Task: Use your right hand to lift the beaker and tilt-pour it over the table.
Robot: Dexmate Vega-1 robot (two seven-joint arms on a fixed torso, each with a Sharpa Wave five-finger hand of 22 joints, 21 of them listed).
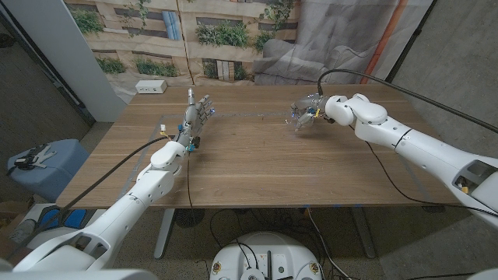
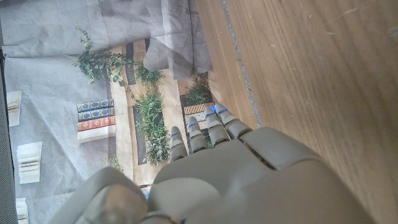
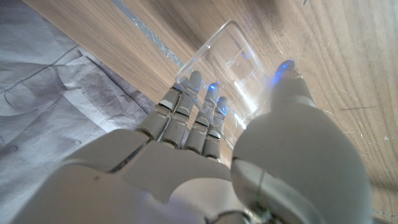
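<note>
Smooth grey plastic knuckles of the right hand (image 3: 205, 155) sit closest to the right wrist camera, with the fingers (image 3: 186, 102) curled round one side of a clear beaker (image 3: 233, 68) and the thumb (image 3: 289, 93) pressed on the other, so the hand grips the glass. Thin walls, a rounded rim and faint printed marks show on the beaker, which is tipped over on a slant rather than upright. From the head view the same hand (image 1: 310, 111) holds the beaker (image 1: 299, 119) near the far right part of the wooden table (image 1: 257, 167), low above the boards; whether the glass touches the wood cannot be told. Pale brown grain runs along the tabletop, and a thin strip of tape (image 1: 249, 117) crosses it near the far edge.

On the other side, the left hand (image 1: 198, 113) stands with its fingers (image 1: 204, 103) straight, close together and pointing toward the far edge, holding nothing. Its wrist camera shows the grey back of that hand (image 2: 249, 174) beside the table's far edge (image 2: 239, 74), with a printed backdrop of plants and books (image 2: 96, 115) behind.

Wide bare wood lies between the two hands and toward the near edge. A white box (image 1: 151, 87) sits at the far left corner, well apart from both hands.
</note>
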